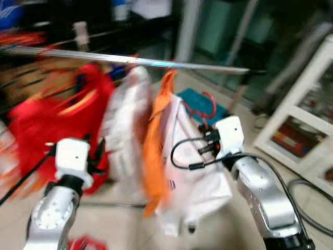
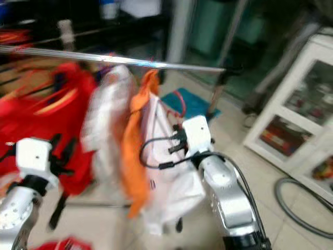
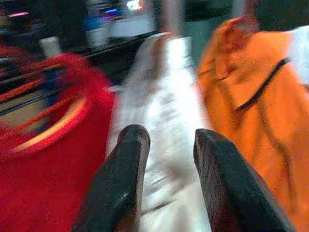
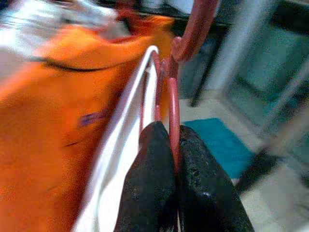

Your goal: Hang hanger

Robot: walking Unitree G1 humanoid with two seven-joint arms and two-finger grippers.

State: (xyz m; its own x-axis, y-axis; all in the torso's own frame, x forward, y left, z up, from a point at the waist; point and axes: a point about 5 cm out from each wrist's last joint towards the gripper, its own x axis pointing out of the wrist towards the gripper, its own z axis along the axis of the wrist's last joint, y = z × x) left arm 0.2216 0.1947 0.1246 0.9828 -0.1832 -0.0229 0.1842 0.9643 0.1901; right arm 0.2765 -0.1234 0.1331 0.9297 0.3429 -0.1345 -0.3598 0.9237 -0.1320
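A silver rail (image 1: 156, 63) runs across the upper part of the head views. From it hang a red garment (image 1: 47, 125), a white garment (image 1: 122, 125) and an orange garment (image 1: 156, 151). My right gripper (image 4: 171, 140) is shut on the wire of a red hanger (image 4: 173, 104), below the rail. The hanger's hook (image 4: 198, 24) points up, and a white garment (image 1: 195, 182) hangs from it beside the orange one. My left gripper (image 3: 169, 140) is open and holds nothing. It faces the hanging white garment (image 3: 169, 106), low at the left.
A white glass-door cabinet (image 1: 307, 114) stands at the right, with a grey hose (image 1: 307, 200) on the floor before it. A teal mat (image 1: 195, 101) lies under the rail's far end by its dark post (image 1: 237, 99). A dark desk stands at the back left, glass doors at the back right.
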